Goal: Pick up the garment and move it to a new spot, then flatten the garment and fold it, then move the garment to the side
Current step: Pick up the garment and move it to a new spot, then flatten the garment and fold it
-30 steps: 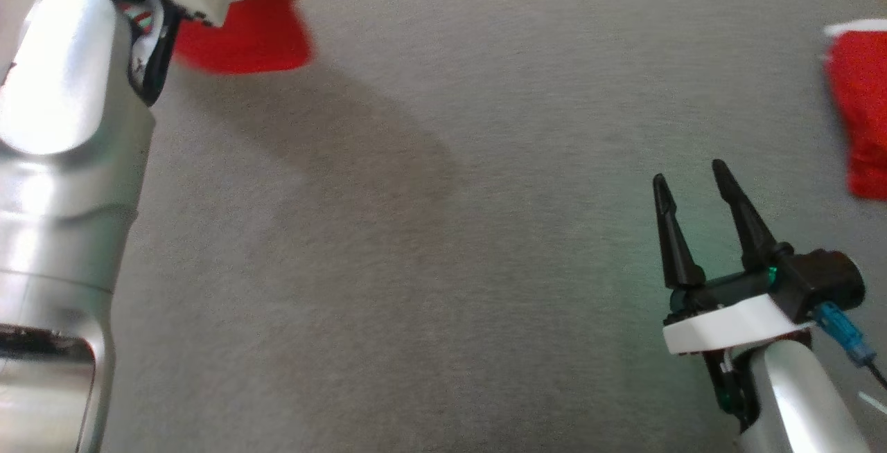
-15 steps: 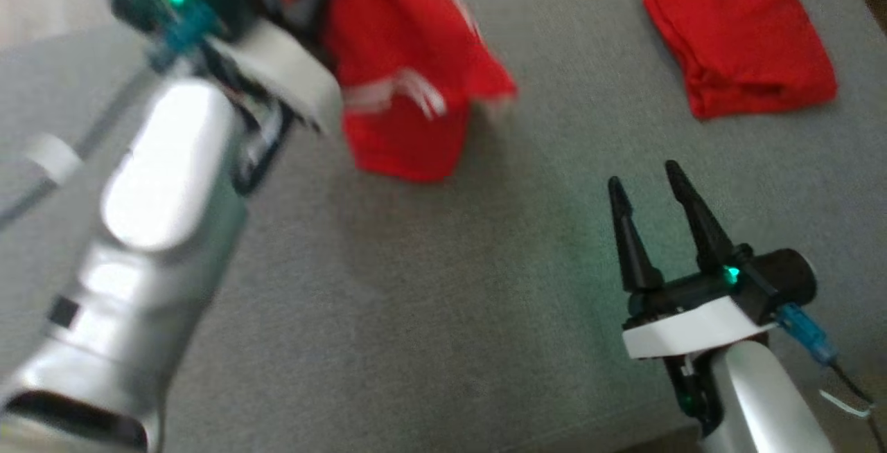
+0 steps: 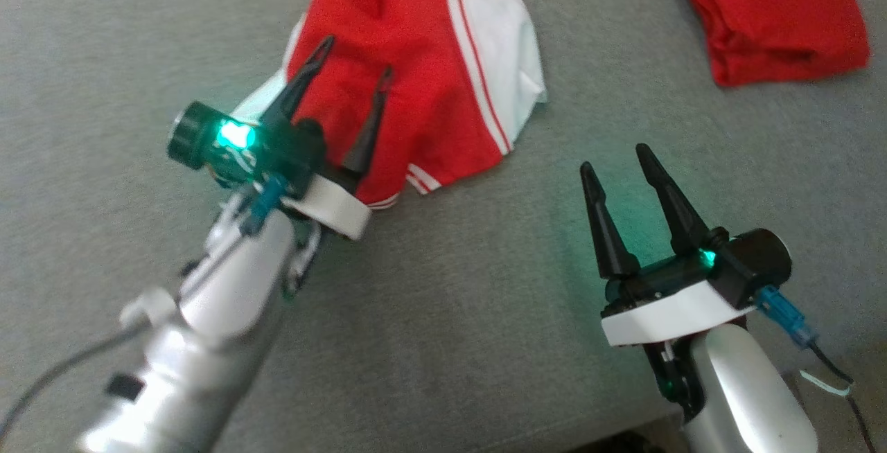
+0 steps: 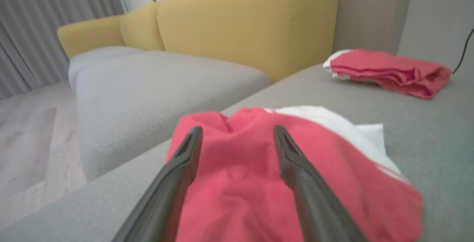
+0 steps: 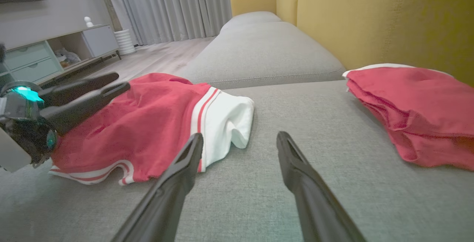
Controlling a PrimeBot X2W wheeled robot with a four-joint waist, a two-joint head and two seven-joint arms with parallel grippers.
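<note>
Head view shows you the garment (image 3: 423, 72), red with a white side panel and red stripes, lying in a loose, rumpled heap on the grey seat cushion (image 3: 450, 300), near the middle and towards the far edge. Your left gripper (image 3: 356, 57) hangs just above its near-left part with the jaws spread wide. In the left wrist view red cloth shows under the gap, but nothing is pinched there, so the garment rests on the cushion under its own weight.

Your right gripper (image 3: 615, 157) is also spread apart and empty. It sits over bare cushion just beside the striped hem, probably parked there so it can take the right side.

A folded red garment (image 3: 769, 16) lies well apart at the far right, on the open grey cushion. That looks like the side pile, so keep clear of it.

I judge the garment to be at its new spot but not yet flattened. The white panel is bunched and one hem curls under. With the left gripper over the garment and the right off to its near right, you have just let go and are not yet set to grasp opposite edges and pull it smooth.
</note>
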